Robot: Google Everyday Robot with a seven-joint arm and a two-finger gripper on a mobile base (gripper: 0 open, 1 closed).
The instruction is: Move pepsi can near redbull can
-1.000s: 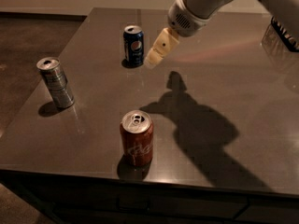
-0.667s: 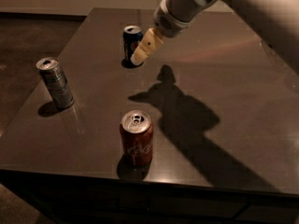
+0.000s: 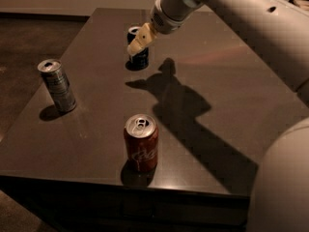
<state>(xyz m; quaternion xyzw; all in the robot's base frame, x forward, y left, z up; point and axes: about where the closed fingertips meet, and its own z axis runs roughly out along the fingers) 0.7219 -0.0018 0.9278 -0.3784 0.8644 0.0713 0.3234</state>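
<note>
The pepsi can (image 3: 140,59) is dark blue and stands upright at the far middle of the dark table (image 3: 231,76). My gripper (image 3: 139,40) hangs right in front of the can's upper half and covers part of it. I cannot tell whether it touches the can. The redbull can (image 3: 58,86) is slim and silver-grey. It stands upright near the table's left edge, well apart from the pepsi can.
A red-brown cola can (image 3: 141,143) stands upright near the table's front edge, in the middle. My arm (image 3: 241,18) reaches in from the upper right and casts a shadow across the table's centre. The floor lies to the left, past the table's edge.
My gripper has moved left, from beside the pepsi can to right in front of it. The cans have not moved.
</note>
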